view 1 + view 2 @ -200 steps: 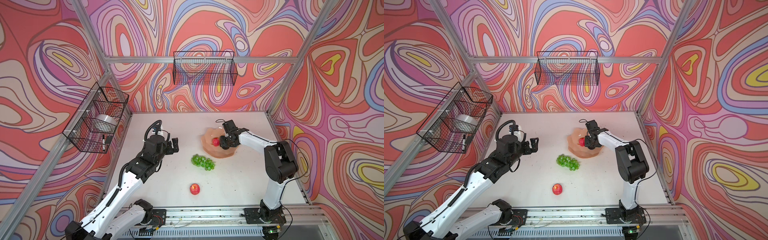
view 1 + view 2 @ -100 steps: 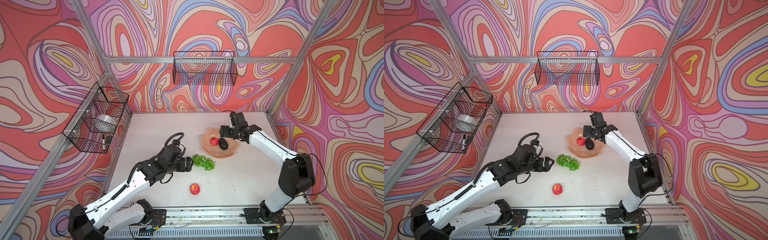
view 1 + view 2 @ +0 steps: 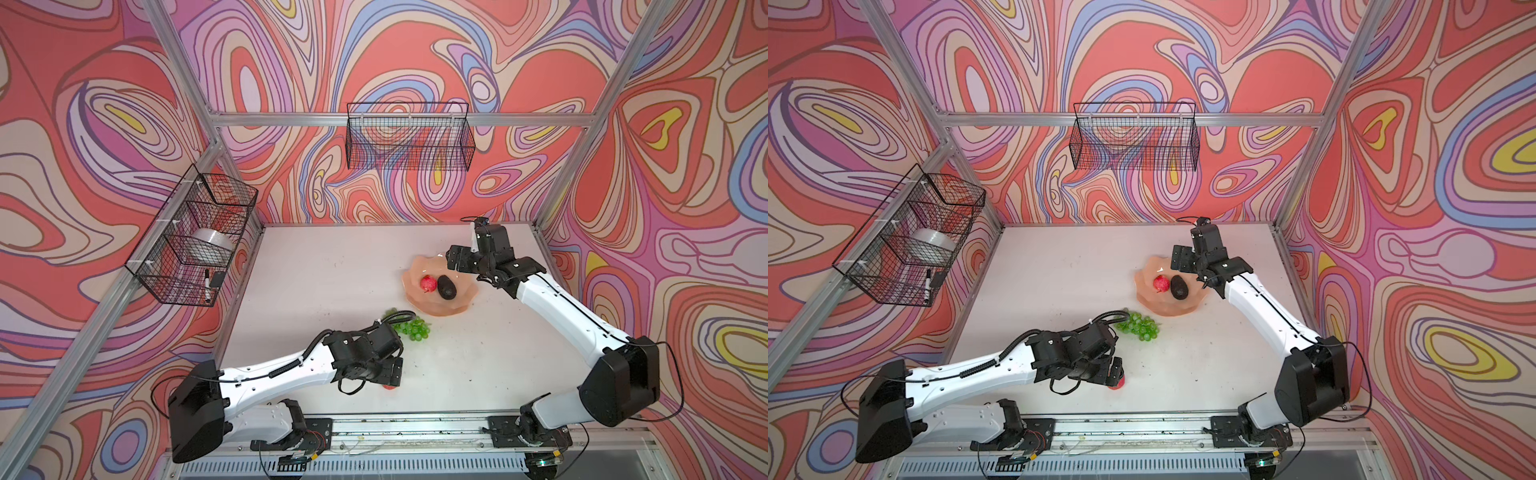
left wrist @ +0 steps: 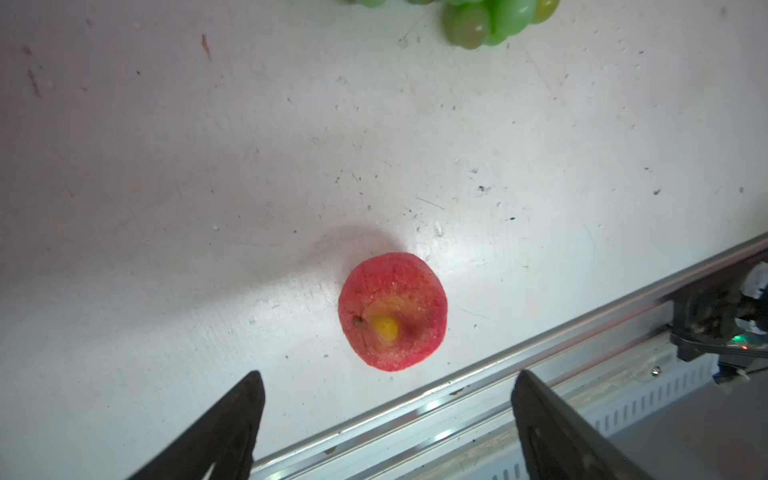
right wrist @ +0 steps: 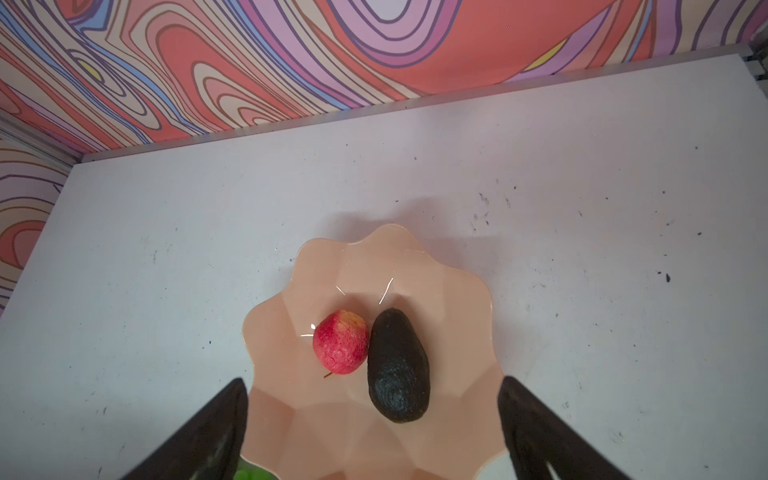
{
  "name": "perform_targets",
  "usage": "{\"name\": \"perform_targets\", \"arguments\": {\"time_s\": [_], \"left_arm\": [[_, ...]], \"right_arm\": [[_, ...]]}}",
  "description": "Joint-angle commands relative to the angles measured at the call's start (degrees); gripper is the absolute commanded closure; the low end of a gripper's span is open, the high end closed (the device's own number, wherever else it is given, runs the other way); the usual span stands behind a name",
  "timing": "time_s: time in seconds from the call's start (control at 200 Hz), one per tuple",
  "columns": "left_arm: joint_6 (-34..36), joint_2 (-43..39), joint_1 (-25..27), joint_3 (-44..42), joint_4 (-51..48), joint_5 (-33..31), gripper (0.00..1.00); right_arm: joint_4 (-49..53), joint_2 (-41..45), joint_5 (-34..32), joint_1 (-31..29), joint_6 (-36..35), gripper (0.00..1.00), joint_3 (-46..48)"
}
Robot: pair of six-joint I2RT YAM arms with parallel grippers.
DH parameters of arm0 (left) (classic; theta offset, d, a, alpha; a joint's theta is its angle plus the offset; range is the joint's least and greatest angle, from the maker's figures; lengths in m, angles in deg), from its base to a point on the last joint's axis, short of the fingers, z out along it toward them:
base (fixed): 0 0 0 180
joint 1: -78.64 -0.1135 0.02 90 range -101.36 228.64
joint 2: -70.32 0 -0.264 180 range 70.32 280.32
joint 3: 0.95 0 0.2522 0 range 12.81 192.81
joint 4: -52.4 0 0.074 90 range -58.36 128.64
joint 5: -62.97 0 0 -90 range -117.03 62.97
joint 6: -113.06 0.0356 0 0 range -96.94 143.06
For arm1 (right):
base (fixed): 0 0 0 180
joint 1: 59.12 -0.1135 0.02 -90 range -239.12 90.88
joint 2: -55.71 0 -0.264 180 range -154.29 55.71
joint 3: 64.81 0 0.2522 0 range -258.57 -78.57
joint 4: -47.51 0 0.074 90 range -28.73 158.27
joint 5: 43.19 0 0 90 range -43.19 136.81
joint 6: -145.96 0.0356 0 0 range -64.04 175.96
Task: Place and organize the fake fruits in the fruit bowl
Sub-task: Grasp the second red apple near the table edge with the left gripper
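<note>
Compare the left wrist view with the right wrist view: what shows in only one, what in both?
Left wrist only: a loose apple on the table beside the front rail. Right wrist only: the peach bowl holding a second apple touching the avocado, plus the patterned wall. Both: the table, an edge of the green grapes, and an open pincer, left pincer or right pincer.

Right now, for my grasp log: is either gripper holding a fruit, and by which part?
Nothing is held. The left gripper is open near the table apple; the right gripper is open above the bowl, clear of the avocado.
</note>
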Motion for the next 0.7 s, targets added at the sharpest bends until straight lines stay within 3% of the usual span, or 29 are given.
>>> {"name": "perform_targets", "arguments": {"time_s": [0.0,0.185,0.34,0.691], "left_arm": [[-1.42,3.23,0.16,-0.21,1.88,-0.13,0.06],[0.1,10.35,0.16,2.13,3.23,-1.06,0.05],[1.3,13.96,0.16,2.96,4.21,1.15,0.1],[3.43,13.1,-0.9,3.28,2.7,-1.03,0.54]], "right_arm": [[-0.53,2.67,-0.1,0.03,0.56,0.03,1.62],[0.21,4.29,-0.54,0.04,0.29,0.03,2.35],[0.17,5.12,-0.94,0.03,0.36,0.03,2.96],[-0.49,4.42,-1.39,0.04,0.08,0.03,2.98]]}}
